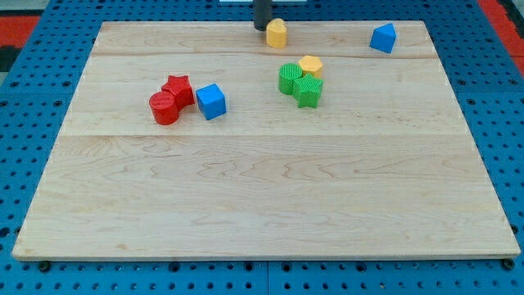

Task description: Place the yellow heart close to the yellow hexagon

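my tip, a bare rod with no jaws, touches yellow heart from 10 o'clock at board top edge, yellow hexagon near at heart's 5 o'clock, push runs that way

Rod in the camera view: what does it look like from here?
Only a short stretch shows: a plain dark, near-black cylinder, straight, without markings or cables visible. My tip ends just left of the yellow heart, at the view's top edge.
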### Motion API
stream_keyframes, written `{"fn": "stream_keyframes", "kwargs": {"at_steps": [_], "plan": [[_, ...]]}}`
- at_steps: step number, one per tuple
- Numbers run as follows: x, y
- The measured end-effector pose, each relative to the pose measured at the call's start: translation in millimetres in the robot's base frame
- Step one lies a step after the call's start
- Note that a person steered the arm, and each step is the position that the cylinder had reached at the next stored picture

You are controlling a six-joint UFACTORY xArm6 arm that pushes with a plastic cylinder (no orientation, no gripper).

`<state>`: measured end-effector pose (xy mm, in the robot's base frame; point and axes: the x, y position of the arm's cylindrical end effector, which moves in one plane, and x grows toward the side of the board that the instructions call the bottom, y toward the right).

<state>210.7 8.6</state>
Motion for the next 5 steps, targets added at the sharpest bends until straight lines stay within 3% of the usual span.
{"fn": "stream_keyframes", "kwargs": {"at_steps": [1,3,5], "plan": [[20,13],[7,25],[45,60]]}}
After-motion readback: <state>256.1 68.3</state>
